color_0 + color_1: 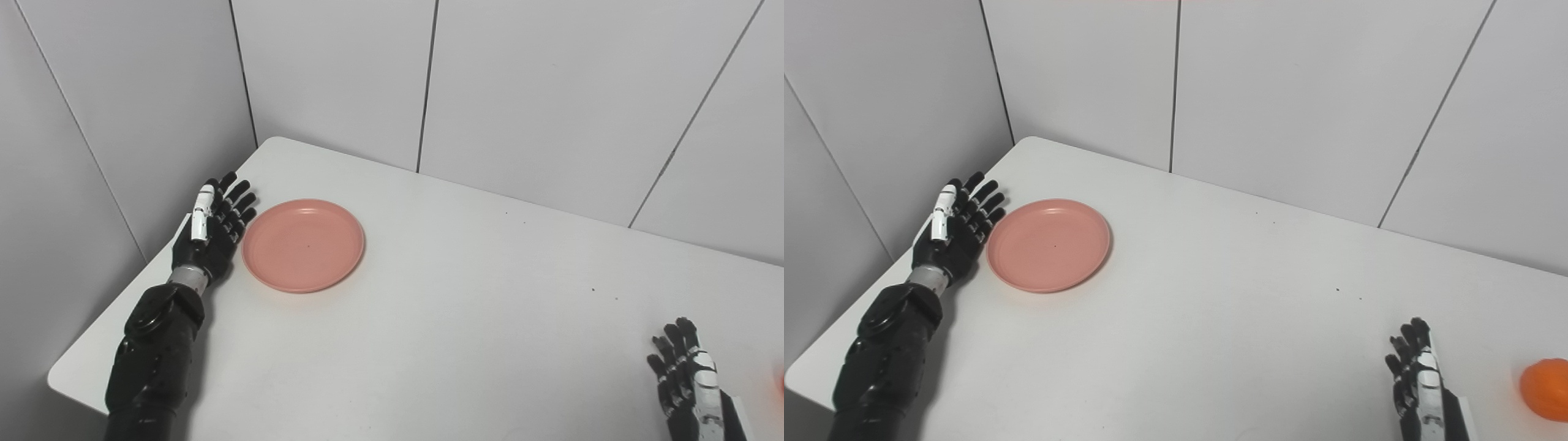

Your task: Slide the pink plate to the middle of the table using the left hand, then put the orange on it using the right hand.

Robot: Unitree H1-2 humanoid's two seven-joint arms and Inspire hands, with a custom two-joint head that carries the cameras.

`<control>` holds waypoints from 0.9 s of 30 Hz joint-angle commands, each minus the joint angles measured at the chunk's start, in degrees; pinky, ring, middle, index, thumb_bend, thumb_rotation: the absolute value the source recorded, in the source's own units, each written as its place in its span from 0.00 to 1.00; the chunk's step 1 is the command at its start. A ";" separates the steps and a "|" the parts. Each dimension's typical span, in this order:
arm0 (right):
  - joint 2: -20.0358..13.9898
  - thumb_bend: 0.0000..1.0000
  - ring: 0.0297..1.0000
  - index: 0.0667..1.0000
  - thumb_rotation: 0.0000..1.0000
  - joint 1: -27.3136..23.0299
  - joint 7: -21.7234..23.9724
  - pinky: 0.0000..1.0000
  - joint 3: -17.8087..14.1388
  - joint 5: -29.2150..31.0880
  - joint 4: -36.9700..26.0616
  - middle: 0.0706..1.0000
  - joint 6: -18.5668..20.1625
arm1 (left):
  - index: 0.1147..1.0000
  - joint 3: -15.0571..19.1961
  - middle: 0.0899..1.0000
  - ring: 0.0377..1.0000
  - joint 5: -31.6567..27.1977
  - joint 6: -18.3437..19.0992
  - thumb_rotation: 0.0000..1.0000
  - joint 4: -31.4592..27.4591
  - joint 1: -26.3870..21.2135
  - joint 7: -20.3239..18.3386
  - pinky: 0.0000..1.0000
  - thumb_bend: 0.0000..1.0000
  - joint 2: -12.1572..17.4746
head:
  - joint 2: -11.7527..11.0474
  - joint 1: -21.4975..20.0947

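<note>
An empty pink plate (pixel 303 244) lies flat on the white table (pixel 465 306), towards its left side. My left hand (pixel 213 226) stands edge-on right beside the plate's left rim, fingers straight and apart, holding nothing; I cannot tell if it touches the rim. The orange (pixel 1545 380) rests on the table at the far right, well back from the front edge. My right hand (pixel 1415 373) is upright at the bottom right, left of the orange and well apart from it, fingers spread and empty.
Grey panelled walls (pixel 520 92) close in the table at the back and along the left. The table's rounded front left corner (pixel 61 380) is near my left forearm (pixel 153 361).
</note>
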 commanded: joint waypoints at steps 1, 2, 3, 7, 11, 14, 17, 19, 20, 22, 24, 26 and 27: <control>-0.38 0.30 1.00 1.00 1.00 -1.08 -0.15 1.00 -0.46 -0.08 -2.30 1.00 -0.28 | 0.91 -0.58 0.92 0.92 0.89 -0.43 1.00 -0.28 -0.46 0.62 0.94 0.36 -0.18 | 0.02 0.07; -0.37 0.29 1.00 1.00 1.00 -1.09 -0.21 1.00 -0.43 -0.26 -2.28 1.00 -0.34 | 0.92 -0.75 0.92 0.92 0.91 -0.65 1.00 -0.14 -0.43 0.38 0.94 0.36 -0.20 | 0.00 0.06; -0.37 0.29 1.00 1.00 1.00 -1.11 -0.11 1.00 -0.43 -0.12 -2.20 1.00 -0.44 | 0.92 -0.94 0.92 0.92 0.89 -0.68 1.00 -0.17 -0.36 0.17 0.95 0.36 -0.22 | 0.00 0.04; -0.39 0.28 1.00 1.00 1.00 -1.23 0.17 1.00 -0.40 0.22 -2.10 1.00 -0.56 | 0.93 -1.67 0.93 0.93 0.36 0.21 1.00 -0.64 -0.12 -0.43 0.95 0.36 -0.28 | 0.21 -0.12; -0.31 0.28 1.00 1.00 1.00 -1.12 -0.14 1.00 -0.25 -0.26 -2.46 1.00 -0.07 | 0.91 -1.86 0.92 0.92 -0.65 2.17 1.00 -1.03 -0.32 -0.14 0.93 0.36 -0.76 | 0.31 -0.27; -0.15 0.28 1.00 1.00 1.00 -1.19 -0.21 1.00 -0.21 -0.21 -2.59 1.00 0.05 | 0.89 -2.39 0.90 0.91 -0.69 3.10 1.00 -1.84 -0.34 -0.05 0.92 0.36 -1.13 | 0.32 -0.43; -0.15 0.28 1.00 1.00 1.00 -1.19 -0.25 1.00 -0.08 -0.53 -2.64 1.00 -0.05 | 0.89 -2.89 0.91 0.91 -0.73 3.15 1.00 -2.01 -0.41 -0.52 0.92 0.35 -1.35 | 0.42 -0.61; -0.18 0.29 1.00 1.00 1.00 -1.14 -0.20 1.00 0.01 -0.59 -2.83 1.00 0.12 | 0.89 -3.45 0.91 0.91 -0.57 3.15 1.00 -2.53 -0.38 -0.82 0.91 0.35 -1.51 | 0.45 -0.65; -0.17 0.29 1.00 1.00 1.00 -1.12 -0.09 1.00 0.01 -0.47 -2.88 1.00 0.16 | 0.89 -3.66 0.91 0.91 -0.59 3.24 1.00 -2.86 -0.34 -0.92 0.91 0.34 -1.58 | 0.45 -0.65; -0.11 0.28 1.00 1.00 1.00 -1.12 0.06 1.00 0.00 -0.25 -2.91 1.00 0.11 | 0.89 -3.87 0.91 0.91 -0.74 3.34 1.00 -3.14 -0.33 -0.95 0.91 0.34 -1.63 | 0.51 -0.71; -0.03 0.26 1.00 1.00 1.00 -1.16 0.15 1.00 0.00 -0.11 -2.81 1.00 -0.03 | 0.90 -4.00 0.91 0.90 -1.03 3.66 1.00 -3.15 -0.50 -1.00 0.91 0.34 -1.78 | 0.56 -0.95; -0.05 0.27 1.00 1.00 1.00 -1.19 0.26 1.00 0.03 -0.08 -2.73 1.00 -0.07 | 0.90 -4.20 0.91 0.90 -1.25 4.45 1.00 -4.23 -0.48 -0.65 0.91 0.33 -2.18 | 0.58 -1.00; -0.02 0.27 1.00 1.00 1.00 -1.21 0.28 1.00 0.01 -0.03 -2.66 1.00 -0.08 | 0.90 -4.46 0.91 0.90 -1.13 4.63 1.00 -4.38 -0.51 -0.64 0.91 0.33 -2.25 | 0.60 -1.13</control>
